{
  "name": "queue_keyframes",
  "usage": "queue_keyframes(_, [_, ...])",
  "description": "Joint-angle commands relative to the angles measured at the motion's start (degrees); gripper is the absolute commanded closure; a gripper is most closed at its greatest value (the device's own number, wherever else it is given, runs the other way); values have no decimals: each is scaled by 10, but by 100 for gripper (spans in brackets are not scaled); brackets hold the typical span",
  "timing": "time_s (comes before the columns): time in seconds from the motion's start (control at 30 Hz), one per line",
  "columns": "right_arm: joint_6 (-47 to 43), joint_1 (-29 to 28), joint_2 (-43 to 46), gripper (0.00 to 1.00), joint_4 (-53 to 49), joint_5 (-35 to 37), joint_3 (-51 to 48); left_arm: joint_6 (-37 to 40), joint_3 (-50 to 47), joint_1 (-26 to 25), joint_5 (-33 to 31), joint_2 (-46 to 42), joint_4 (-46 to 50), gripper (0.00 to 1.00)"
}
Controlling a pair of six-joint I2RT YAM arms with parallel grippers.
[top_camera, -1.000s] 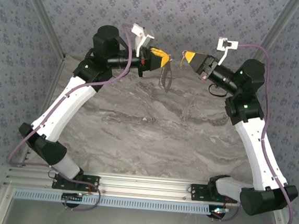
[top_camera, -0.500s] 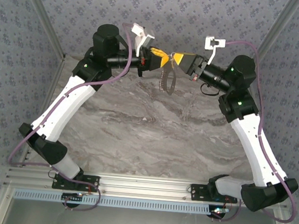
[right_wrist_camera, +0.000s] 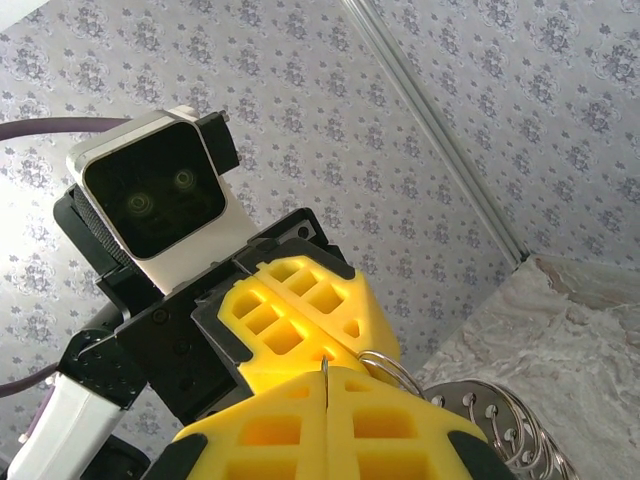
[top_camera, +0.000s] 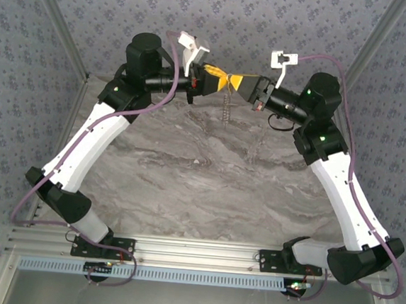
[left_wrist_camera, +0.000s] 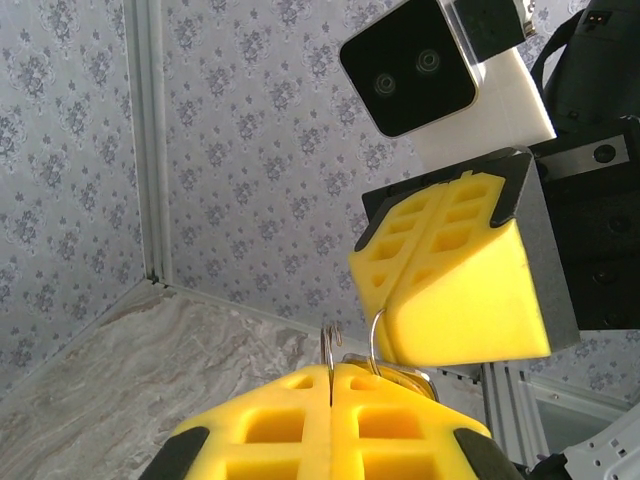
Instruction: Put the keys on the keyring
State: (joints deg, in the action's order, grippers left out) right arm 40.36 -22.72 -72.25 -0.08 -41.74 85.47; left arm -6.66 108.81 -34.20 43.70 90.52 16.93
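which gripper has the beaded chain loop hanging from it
The left gripper: the grey beaded keyring dangles below its shut yellow tips, while the right gripper holds a small thin metal ring of its own, tip to tip with it.

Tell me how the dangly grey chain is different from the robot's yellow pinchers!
The keyring is grey, thin and beaded. The left gripper and right gripper have chunky yellow tips with square holes. The keyring hangs limp, straight down over the table, while the grippers point sideways, tip to tip. They share one spot: the keyring's top sits where the two shut grippers meet.
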Motion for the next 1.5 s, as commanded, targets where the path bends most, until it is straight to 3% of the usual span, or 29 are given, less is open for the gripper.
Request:
queue_keyframes(0.0, [-17,-5,3,100,-23,14,19,-3,4,-5,5,-13,-29,100])
queue_keyframes(0.43, [-11,20,17,100,-43,45,4,-5,-5,-8,10,-20,-39,100])
queue_keyframes(0.8, [5,19,25,100,12,2,10,-6,-7,-8,8,-20,-38,100])
queue_keyframes(1.47, [-34,-2,2,100,-75,39,43,-7,-9,-13,5,-24,-40,100])
